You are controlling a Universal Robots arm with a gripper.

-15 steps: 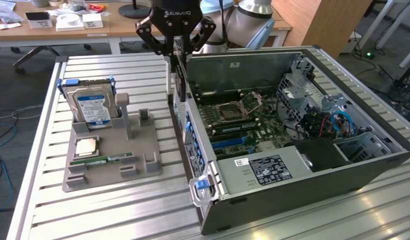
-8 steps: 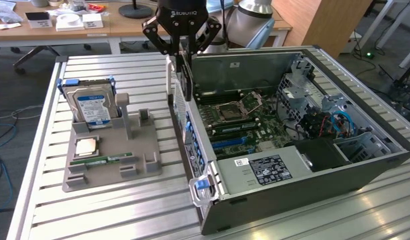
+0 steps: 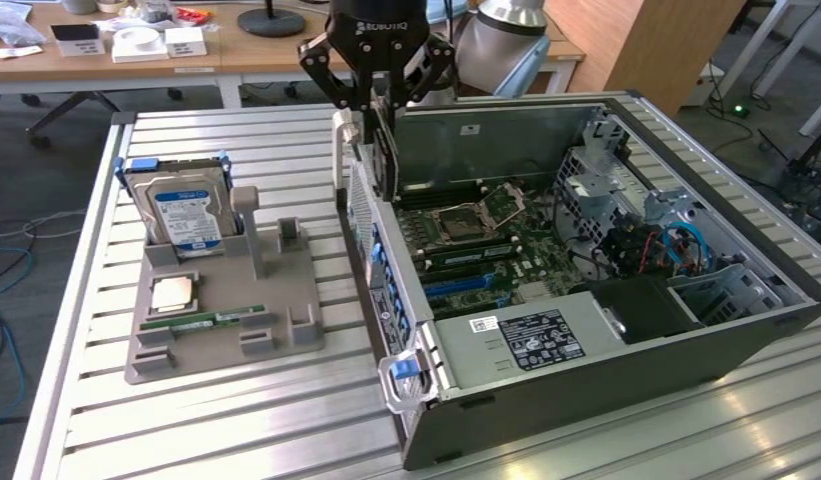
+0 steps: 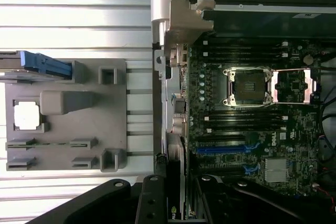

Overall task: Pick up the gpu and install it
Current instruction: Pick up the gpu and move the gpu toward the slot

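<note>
The gpu (image 3: 385, 150), a thin dark card with a silver end bracket (image 3: 343, 140), hangs edge-down from my gripper (image 3: 379, 95), which is shut on its top edge. The card hovers over the rear wall of the open computer case (image 3: 570, 385), above the motherboard (image 3: 497, 240) and apart from it. In the wrist view the gpu (image 4: 176, 171) runs edge-on from my gripper (image 4: 177, 203) along the case's rear wall, its bracket (image 4: 176, 19) at the far end. Blue expansion slots (image 4: 223, 149) lie beside the card's line.
On the exterior view's left a grey holder (image 3: 270, 320) carries an upright blue-labelled hard drive (image 3: 183, 212), a CPU (image 3: 174, 292) and a green RAM stick (image 3: 203, 320). A power supply (image 3: 544, 335) fills the case's near end. All rests on a slatted metal table (image 3: 183, 420).
</note>
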